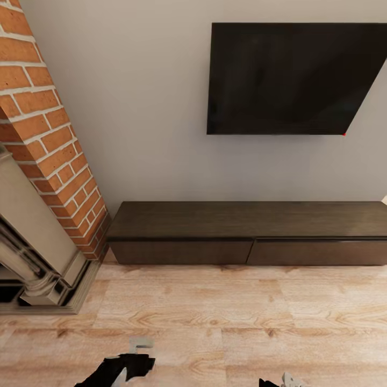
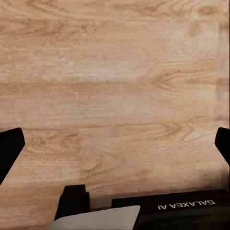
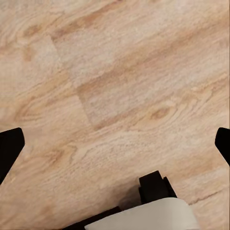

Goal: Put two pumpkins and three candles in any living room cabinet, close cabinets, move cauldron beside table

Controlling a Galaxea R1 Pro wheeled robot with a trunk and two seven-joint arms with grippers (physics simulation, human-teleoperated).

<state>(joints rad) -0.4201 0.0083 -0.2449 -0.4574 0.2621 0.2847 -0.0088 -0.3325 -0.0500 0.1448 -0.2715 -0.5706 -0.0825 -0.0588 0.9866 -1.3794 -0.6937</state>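
Note:
The cabinet [image 1: 247,231] is a long low dark-brown unit against the grey wall, straight ahead of me across the floor. Its two flat drawer fronts, left [image 1: 181,251] and right [image 1: 318,251], sit flush and shut. The pumpkins, candles, cauldron and table are out of view. My left gripper [image 2: 115,146] is open, its dark fingers [image 2: 9,148] spread wide over bare wood floor. My right gripper [image 3: 115,146] is open too, with only floorboards between its fingers [image 3: 9,146]. Dark parts of my left arm [image 1: 118,370] and right arm [image 1: 282,381] show at the near edge of the head view.
A black TV [image 1: 295,78] hangs on the wall above the cabinet. A red brick chimney [image 1: 48,129] and a pale stone fireplace surround [image 1: 37,252] stand to the left, jutting onto the light wood floor [image 1: 215,317] beside the cabinet.

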